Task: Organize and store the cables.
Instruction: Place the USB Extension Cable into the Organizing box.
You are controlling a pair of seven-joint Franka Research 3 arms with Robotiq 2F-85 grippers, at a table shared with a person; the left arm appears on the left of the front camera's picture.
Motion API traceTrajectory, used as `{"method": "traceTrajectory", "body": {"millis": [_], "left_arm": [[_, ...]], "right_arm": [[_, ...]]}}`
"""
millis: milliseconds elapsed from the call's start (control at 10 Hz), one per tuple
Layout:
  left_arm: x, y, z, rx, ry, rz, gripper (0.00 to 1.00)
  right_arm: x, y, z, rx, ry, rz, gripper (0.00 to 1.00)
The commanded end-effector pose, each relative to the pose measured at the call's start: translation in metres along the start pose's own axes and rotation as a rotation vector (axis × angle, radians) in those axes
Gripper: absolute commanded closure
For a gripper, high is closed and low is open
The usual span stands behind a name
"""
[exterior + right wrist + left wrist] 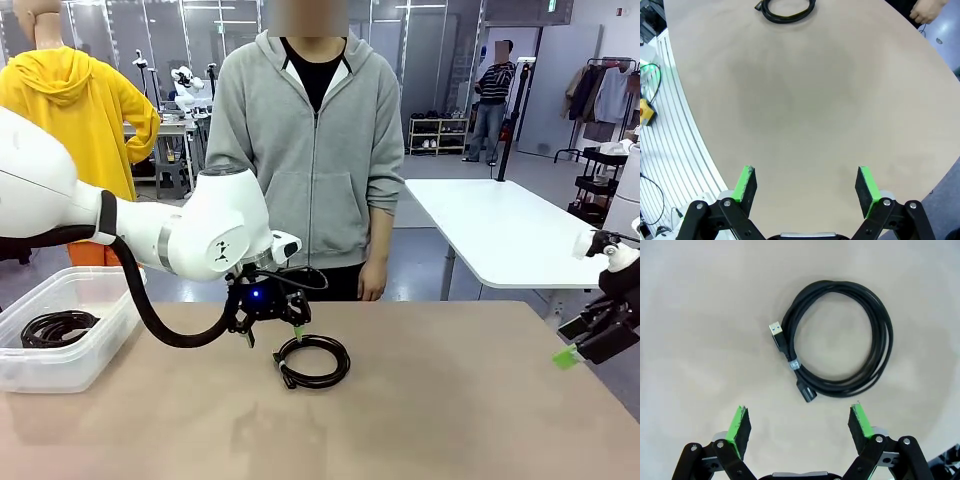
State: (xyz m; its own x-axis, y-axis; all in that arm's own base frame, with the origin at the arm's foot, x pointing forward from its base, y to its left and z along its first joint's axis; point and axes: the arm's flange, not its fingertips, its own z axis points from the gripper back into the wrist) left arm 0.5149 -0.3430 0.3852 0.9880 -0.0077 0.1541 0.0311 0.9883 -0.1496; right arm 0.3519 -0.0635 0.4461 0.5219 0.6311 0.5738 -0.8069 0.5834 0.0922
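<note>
Where the front view shows bare tan table [470, 400] all around, the left claw [270, 335] hangs wide over 1 coiled black cable [313, 361]; another cable [60, 327] lies in a clear plastic bin [100, 340] at the left edge. The right claw [580, 345] waits spread by the right edge. In the left wrist view, green pads [738, 427] stand apart just short of the smooth round coil [840, 340] and its metal USB plug [775, 329]. In the right wrist view, matte tabletop [815, 100] lies open to the curved far edge.

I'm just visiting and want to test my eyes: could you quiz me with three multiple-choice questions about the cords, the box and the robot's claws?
1. Where is the coiled black cable with a USB plug?
A in the box
B on the tan table
C in a hand

2. How many coils lie in the clear plastic bin?
A none
B one
C three

3. The left gripper is:
A open
B shut
C holding the cable

B: it lies flat on the table.
B: one black coil inside.
A: pads apart, empty.
</note>
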Motion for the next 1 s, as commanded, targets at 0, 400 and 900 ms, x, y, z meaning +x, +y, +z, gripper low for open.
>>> {"method": "traceTrajectory", "body": {"millis": [0,400,900], "left_arm": [[0.013,-0.01,-0.01,0.042,0.027,0.042,0.01],[0.016,-0.009,-0.028,0.081,0.057,0.091,0.01],[0.025,-0.001,-0.052,0.061,0.062,0.161,0.01]], "right_arm": [[0.002,0.0,-0.001,-0.007,-0.001,-0.02,0.0],[0.002,0.0,-0.001,-0.007,-0.001,-0.02,0.0],[0.002,0.0,-0.001,-0.007,-0.001,-0.02,0.0]]}}
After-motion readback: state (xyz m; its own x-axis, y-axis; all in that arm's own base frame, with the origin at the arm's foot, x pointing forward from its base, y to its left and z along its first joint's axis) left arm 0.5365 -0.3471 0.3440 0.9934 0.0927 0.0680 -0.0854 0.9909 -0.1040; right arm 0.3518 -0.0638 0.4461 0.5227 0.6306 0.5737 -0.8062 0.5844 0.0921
